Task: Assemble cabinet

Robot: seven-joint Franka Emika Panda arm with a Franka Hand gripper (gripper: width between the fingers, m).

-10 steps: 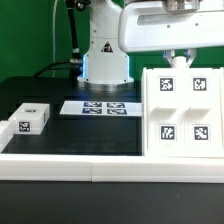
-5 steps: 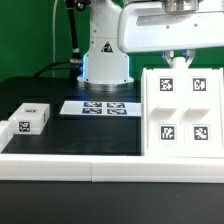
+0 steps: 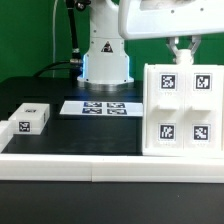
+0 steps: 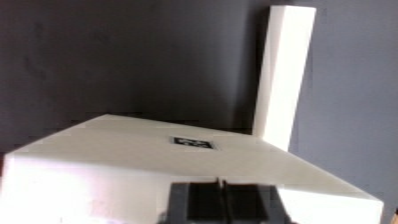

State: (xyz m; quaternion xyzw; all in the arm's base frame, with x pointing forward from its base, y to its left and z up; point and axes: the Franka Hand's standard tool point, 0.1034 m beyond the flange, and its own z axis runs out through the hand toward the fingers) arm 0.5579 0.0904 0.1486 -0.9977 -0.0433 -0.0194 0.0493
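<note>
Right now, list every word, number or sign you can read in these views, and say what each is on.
No words or numbers are readable.
Cabinet body: four square black-and-white marker tags, patterns only.
Small white block: marker tags, patterns only.
Marker board: marker tags, patterns only.
Robot base: small dark mark, too small to read.
White cabinet part in the wrist view: one dark tag, blurred.

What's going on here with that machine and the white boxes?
A robot arm is assembling a cabinet. Its gripper sits at the top edge of the big white cabinet body, which stands upright on the exterior view's right; it grips nothing. A small white block lies apart on that view's left, untouched.
</note>
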